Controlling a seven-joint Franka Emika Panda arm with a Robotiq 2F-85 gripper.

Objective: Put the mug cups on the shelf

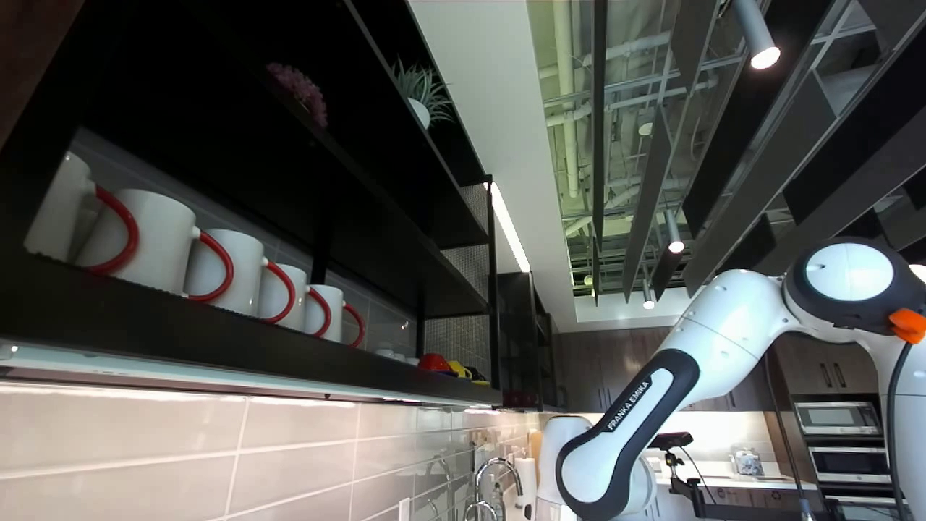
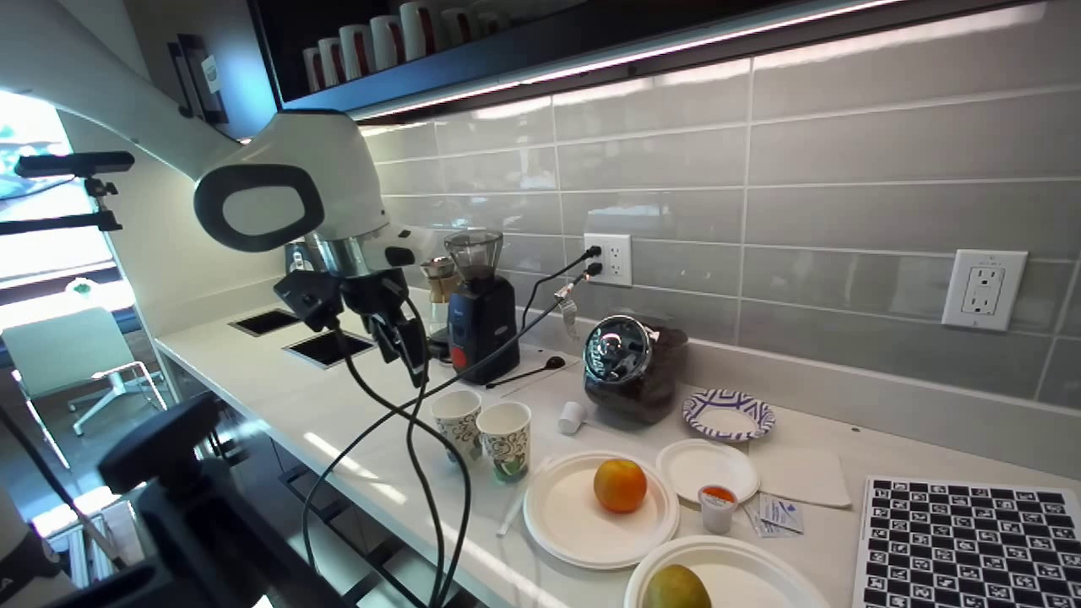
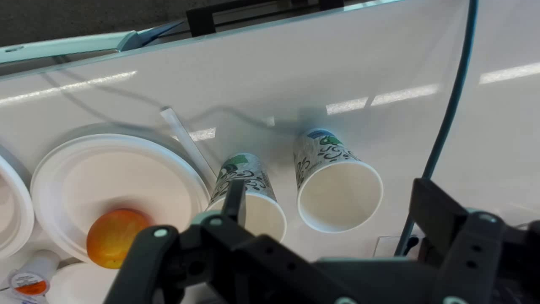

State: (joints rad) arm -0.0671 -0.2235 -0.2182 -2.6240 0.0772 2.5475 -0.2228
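Two pale paper cups with dark scrolls and green markings stand upright on the counter: a cup nearer the plates and a farther cup. In the wrist view the near cup is partly hidden by a finger, and the far cup shows between the fingers. My gripper is above and beyond the cups, apart from them. Its fingers are wide apart with nothing held. The dark shelf runs along the wall above the counter, also seen in an exterior view.
White mugs with red handles stand in a row on the shelf. Black cables hang from the wrist near the cups. A plate with an orange fruit, a coffee grinder and a dark jar are on the counter.
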